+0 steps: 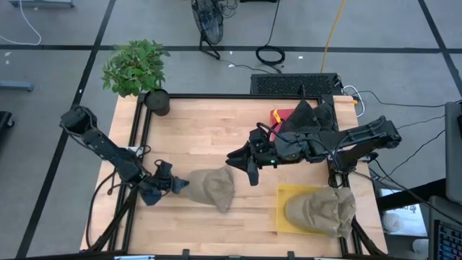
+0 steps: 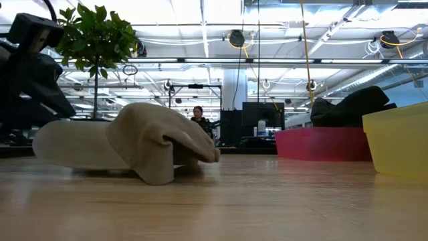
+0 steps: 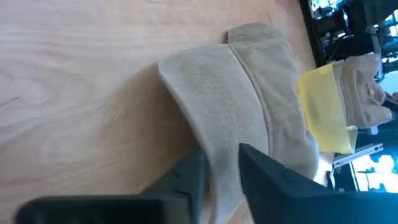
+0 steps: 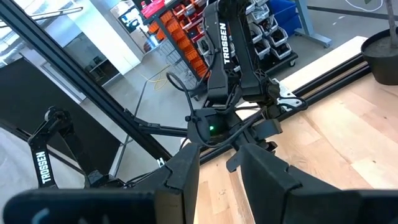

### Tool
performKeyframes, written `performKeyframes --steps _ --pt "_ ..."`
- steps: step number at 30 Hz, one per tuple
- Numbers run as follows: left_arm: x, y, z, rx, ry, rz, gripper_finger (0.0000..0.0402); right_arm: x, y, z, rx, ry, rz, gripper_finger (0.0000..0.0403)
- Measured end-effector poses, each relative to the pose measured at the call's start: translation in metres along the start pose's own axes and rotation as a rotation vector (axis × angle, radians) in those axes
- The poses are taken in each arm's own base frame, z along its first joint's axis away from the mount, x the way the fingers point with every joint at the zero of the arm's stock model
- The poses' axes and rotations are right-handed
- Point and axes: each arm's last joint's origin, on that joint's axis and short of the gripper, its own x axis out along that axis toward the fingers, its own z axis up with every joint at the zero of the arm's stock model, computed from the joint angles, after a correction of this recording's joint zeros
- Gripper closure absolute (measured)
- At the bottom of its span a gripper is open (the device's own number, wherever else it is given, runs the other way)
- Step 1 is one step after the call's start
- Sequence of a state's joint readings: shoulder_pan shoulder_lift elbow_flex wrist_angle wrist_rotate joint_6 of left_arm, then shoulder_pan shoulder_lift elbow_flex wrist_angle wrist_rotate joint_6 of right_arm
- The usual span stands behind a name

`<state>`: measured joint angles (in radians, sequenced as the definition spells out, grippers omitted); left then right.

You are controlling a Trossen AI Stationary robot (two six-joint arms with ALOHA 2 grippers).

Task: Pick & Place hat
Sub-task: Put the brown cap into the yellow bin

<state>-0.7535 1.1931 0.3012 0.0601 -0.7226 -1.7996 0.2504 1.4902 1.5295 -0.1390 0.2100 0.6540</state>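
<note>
Left gripper (image 1: 180, 185) low at the table's front-left, fingers closing on the brim edge of the tan hat (image 1: 211, 188). In the left wrist view, same gripper (image 3: 222, 174) with its two dark fingers (image 3: 186, 177) apart on either side of the thin brim, hat (image 3: 242, 118) spreading away across the wood. Hat lying flat on the wooden table (image 1: 195, 137), roughly front-centre, crown toward the right, brim toward the gripper. In the low view, hat (image 2: 134, 140) resting on the tabletop, one flap drooping to the wood.

Right gripper (image 1: 245, 162) raised over the table's middle, pointing toward the left arm, fingers slightly apart and holding nothing; in its own wrist view (image 4: 219, 165) a narrow gap between the two fingers (image 4: 186, 168), the left arm beyond.

To the right of the hat at the left gripper, well apart from it, yellow bin (image 1: 289, 209) at the front-right corner with a second tan hat (image 1: 321, 209) lying in it. Behind the right arm, red bin (image 1: 280, 115) with dark cloth (image 1: 310, 115) heaped over it. Potted plant (image 1: 136, 68) at the table's back-left corner, dark pot (image 1: 157, 101) on the wood.

In the low view, person (image 2: 198, 119) far off in the room behind the table.
</note>
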Motion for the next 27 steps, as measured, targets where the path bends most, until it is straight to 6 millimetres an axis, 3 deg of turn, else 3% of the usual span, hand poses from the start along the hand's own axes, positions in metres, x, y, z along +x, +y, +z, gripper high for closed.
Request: performKeyframes --steps 6,13,27 --pt "0.003 -0.004 0.002 0.019 0.023 -0.018 0.0387 0.0 0.0 0.0 -0.003 0.0 0.0 0.03" --pt "0.005 -0.009 0.004 0.006 0.024 -0.049 0.0385 0.0 0.0 0.0 -0.008 0.001 0.0 0.03" --pt "0.006 -0.038 0.013 -0.021 -0.052 -0.279 0.0395 0.0 -0.002 -0.002 -0.011 0.023 -0.021 0.03"
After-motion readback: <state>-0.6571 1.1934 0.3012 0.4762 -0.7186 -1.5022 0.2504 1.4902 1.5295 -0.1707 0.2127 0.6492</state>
